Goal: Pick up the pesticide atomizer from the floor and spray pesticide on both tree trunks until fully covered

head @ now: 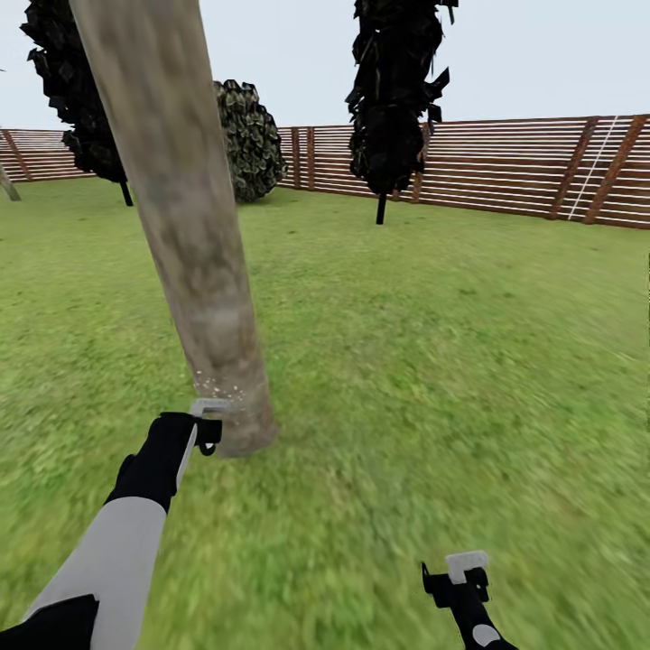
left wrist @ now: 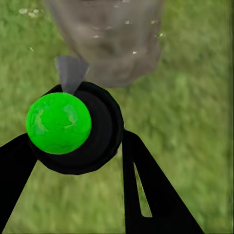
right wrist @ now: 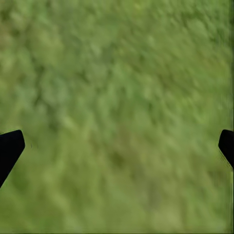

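The tree trunk (head: 185, 226) leans up out of the grass lawn (head: 433, 361), its base speckled with pale droplets. The left gripper (head: 206, 424) sits just beside that base, its fingers (left wrist: 151, 190) clamped around the pesticide atomizer (left wrist: 73, 127) (green ball, black collar, grey nozzle aimed at the bark). To the trunk's right the right gripper (head: 462, 578) hangs over bare grass, fingers spread wide. Beyond the trunk, open lawn runs to the slatted fence (head: 524, 171) and dark trees (head: 393, 99).
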{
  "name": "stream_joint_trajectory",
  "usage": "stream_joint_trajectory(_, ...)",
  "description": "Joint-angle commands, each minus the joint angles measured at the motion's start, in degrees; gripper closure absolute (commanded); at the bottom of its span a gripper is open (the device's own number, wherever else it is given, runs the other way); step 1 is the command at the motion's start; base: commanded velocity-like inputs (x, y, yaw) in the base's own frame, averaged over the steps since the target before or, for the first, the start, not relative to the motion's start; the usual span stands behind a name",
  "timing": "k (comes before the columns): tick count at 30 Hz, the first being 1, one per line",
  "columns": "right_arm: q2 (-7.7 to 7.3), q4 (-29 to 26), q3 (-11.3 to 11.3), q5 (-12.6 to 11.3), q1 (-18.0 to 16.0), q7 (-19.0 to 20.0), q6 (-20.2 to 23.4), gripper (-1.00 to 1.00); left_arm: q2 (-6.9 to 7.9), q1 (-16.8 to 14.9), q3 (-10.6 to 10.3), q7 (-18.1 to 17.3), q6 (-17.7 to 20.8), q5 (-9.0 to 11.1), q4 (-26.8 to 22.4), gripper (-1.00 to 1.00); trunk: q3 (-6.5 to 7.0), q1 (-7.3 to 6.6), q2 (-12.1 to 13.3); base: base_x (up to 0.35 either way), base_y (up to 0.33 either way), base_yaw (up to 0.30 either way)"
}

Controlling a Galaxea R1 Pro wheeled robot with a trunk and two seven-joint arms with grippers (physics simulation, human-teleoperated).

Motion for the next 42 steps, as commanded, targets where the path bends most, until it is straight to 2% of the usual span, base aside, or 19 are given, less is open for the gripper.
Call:
stream_joint_trajectory(1, -0.03, 0.01, 0.5, -0.57, -0.02, -0.09, -0.15, -1.0, -0.08, -0.04, 0.27, -0.54, 0.22, -0.63, -0.1, 1.0, -0.05, -0.01, -0.02, 0.0, -0.274, 0.0)
stream_joint_trajectory(7, 0.0, 0.01, 0.52, -0.57, -0.02, -0.06, -0.15, -1.0, 0.88, 0.04, 0.78, -0.28, 0.15, -0.68, -0.1, 1.0, -0.05, -0.01, -0.02, 0.046, -0.274, 0.102)
stream_joint_trajectory(15, 0.0, 0.01, 0.51, -0.6, -0.02, -0.14, -0.15, -1.0, 0.81, 0.05, 0.78, -0.22, 0.07, -0.68, -0.02, 1.0, -0.05, -0.01, -0.02, 0.15, -0.258, 0.237)
stream_joint_trajectory(32, -0.09, -0.02, 0.45, -0.62, -0.02, -0.23, -0.15, -1.0, 1.1, 1.02, 1.1, -0.13, 0.04, -0.73, -0.35, 1.0, -0.05, -0.01, -0.02, 0.024, -0.271, 0.007)
stream_joint_trajectory(35, -0.09, -0.07, 0.46, -0.65, -0.02, -0.23, -0.15, -1.0, 2.14, 1.71, 1.12, 1.41, -0.07, -0.76, -0.34, 1.0, -0.05, -0.01, -0.02, 0.107, -0.275, 0.058)
stream_joint_trajectory(38, -0.09, -0.02, 0.5, -0.59, -0.02, -0.24, -0.15, -1.0, 2.44, 2.42, 1.19, 2.39, -0.13, -0.73, -0.28, 1.0, -0.05, -0.01, -0.02, 0.13, -0.275, 0.216)
stream_joint_trajectory(42, -0.09, -0.02, 0.52, -0.57, -0.02, -0.23, -0.15, -1.0, 2.03, 3.0, 1.04, 2.82, -0.22, -0.6, 0.31, 1.0, -0.05, -0.01, -0.02, 0.149, -0.27, 0.27)
